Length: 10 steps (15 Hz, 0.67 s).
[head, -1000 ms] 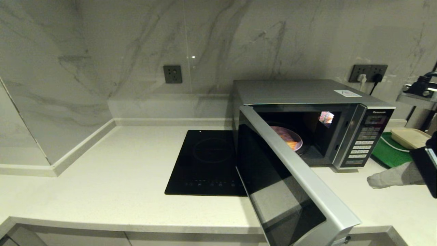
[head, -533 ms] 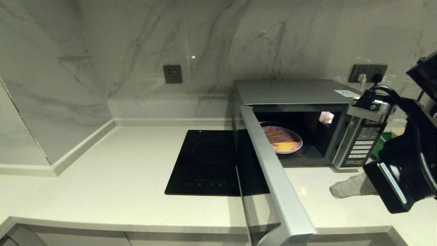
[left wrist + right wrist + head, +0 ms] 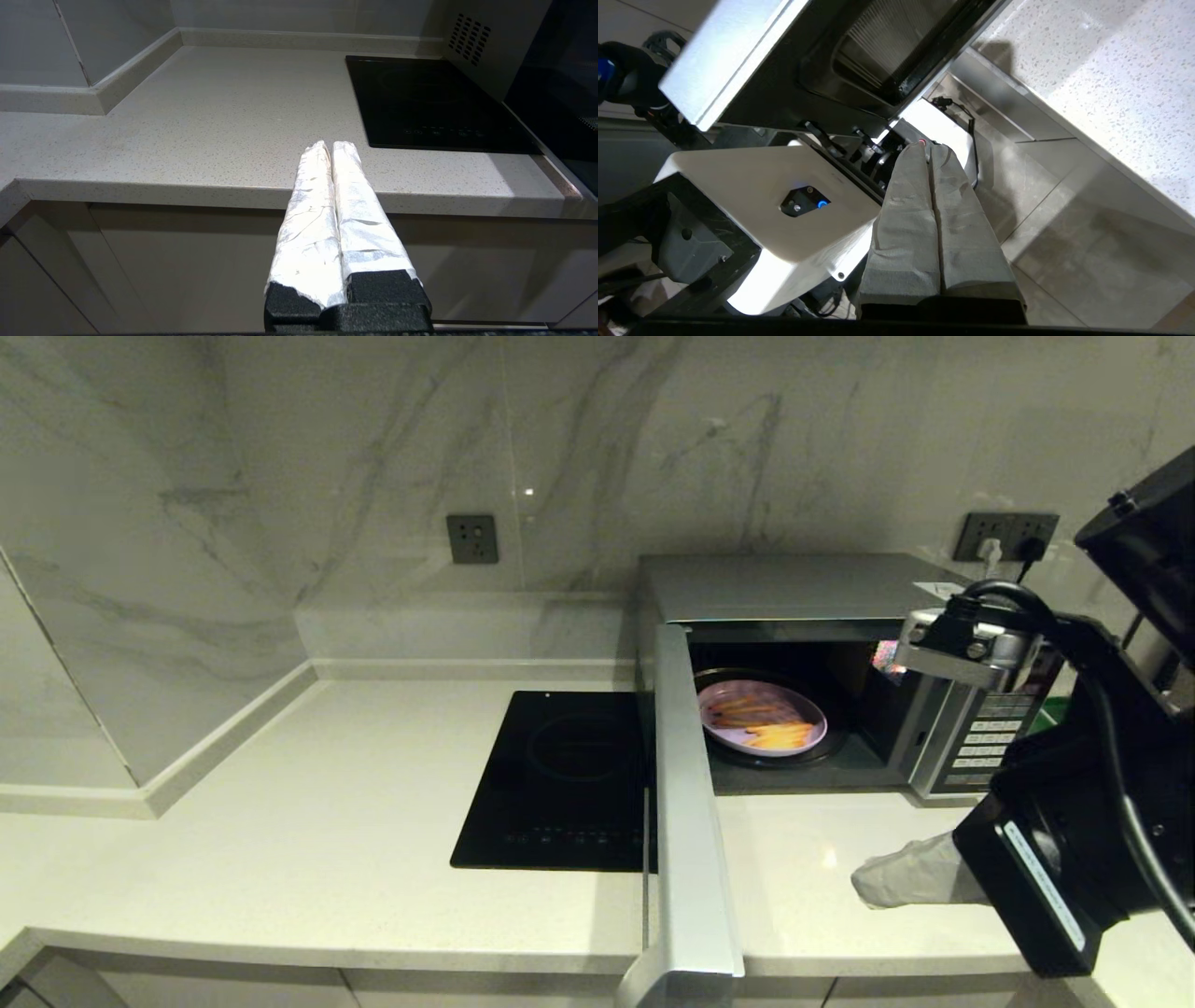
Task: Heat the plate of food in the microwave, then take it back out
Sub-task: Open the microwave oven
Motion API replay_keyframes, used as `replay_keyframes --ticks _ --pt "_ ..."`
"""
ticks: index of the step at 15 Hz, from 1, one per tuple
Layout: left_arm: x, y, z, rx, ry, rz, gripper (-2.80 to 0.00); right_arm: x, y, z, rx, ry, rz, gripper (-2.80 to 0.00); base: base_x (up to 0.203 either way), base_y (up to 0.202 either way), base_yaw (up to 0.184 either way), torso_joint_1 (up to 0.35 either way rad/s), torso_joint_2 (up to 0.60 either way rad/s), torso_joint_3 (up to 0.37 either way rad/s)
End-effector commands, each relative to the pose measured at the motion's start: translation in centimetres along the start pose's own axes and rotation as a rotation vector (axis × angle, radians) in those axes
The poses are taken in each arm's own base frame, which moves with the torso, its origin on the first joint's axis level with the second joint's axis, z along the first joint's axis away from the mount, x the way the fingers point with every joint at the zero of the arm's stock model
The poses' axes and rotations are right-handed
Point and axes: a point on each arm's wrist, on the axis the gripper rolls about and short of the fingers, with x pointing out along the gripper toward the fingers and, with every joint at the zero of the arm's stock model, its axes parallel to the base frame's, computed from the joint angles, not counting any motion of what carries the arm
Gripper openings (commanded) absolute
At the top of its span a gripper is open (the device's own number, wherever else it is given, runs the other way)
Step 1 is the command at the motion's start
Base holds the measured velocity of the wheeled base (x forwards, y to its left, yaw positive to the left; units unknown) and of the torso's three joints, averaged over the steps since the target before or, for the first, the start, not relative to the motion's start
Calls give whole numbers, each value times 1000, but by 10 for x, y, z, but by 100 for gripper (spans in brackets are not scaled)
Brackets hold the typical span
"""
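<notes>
Microwave (image 3: 840, 588) door (image 3: 686, 821) swung wider; right tool (image 3: 864, 887) advanced leftward.

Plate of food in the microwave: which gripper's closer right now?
Right. The right gripper hovers shut over the counter just in front of the open microwave, short of the plate of food. The left gripper sits shut at the counter's front edge, to the left of the hob.
</notes>
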Motion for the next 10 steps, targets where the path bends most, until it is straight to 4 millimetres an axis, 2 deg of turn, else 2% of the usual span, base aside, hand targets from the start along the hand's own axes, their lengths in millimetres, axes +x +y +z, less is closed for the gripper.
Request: replay_keyframes --ticks 1,6,10 --pt "0 0 0 -1 0 0 -280 3 0 0 35 14 -2 -280 0 0 0 0 0 0" --pt "0 0 0 -1 0 0 -280 8 -3 -1 125 14 -37 -280 0 0 0 0 0 0" --pt "0 0 0 -1 0 1 -280 24 -21 9 538 -144 -273 -280 0 0 0 0 0 0"
